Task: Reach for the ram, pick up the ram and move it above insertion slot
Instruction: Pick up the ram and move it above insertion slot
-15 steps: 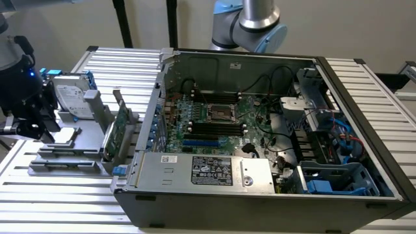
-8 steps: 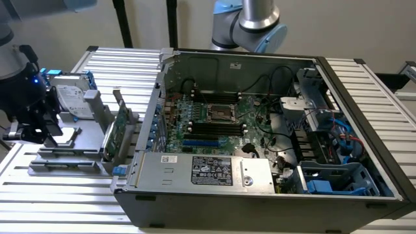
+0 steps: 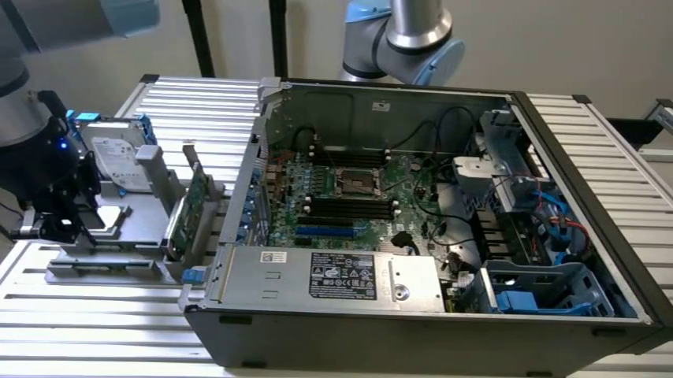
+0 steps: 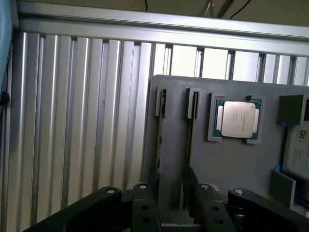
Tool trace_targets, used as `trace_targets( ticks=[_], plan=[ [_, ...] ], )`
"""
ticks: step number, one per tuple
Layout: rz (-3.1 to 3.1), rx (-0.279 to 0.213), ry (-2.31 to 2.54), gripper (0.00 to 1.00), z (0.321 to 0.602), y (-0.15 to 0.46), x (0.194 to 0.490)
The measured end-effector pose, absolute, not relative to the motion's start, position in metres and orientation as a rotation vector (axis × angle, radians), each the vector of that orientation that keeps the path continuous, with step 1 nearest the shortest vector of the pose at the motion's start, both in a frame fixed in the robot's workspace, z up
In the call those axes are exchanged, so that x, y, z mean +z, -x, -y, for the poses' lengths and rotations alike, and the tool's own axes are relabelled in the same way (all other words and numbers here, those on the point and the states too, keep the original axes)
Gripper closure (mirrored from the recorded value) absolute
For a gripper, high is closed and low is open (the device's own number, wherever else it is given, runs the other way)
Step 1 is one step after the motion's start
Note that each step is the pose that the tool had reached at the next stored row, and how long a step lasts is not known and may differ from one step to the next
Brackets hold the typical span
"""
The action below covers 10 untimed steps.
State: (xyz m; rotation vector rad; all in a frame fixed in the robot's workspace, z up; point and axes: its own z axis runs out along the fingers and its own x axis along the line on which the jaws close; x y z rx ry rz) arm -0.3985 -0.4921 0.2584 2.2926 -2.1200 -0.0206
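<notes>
1 black gripper (image 4: pixel 176 215), jaws apart, over the grey slotted holder (image 4: pixel 231 164): square it along the thin green ram stick (image 4: pixel 191 130).

I could read no word or number. The black sticker (image 3: pixel 344 278) on the power supply (image 3: pixel 258 285), the white label (image 3: pixel 105 150) on the hard drive (image 3: pixel 128 175) near my fingers (image 4: pixel 145 209) and the processor lid (image 4: pixel 236 119) bore only illegible print.
</notes>
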Motion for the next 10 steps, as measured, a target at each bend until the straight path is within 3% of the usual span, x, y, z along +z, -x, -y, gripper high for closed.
trace_targets(
  ticks=[10],
  plan=[
    [2.120,-0.021,-2.292,0.64,0.503,0.399,0.240]
  ],
)
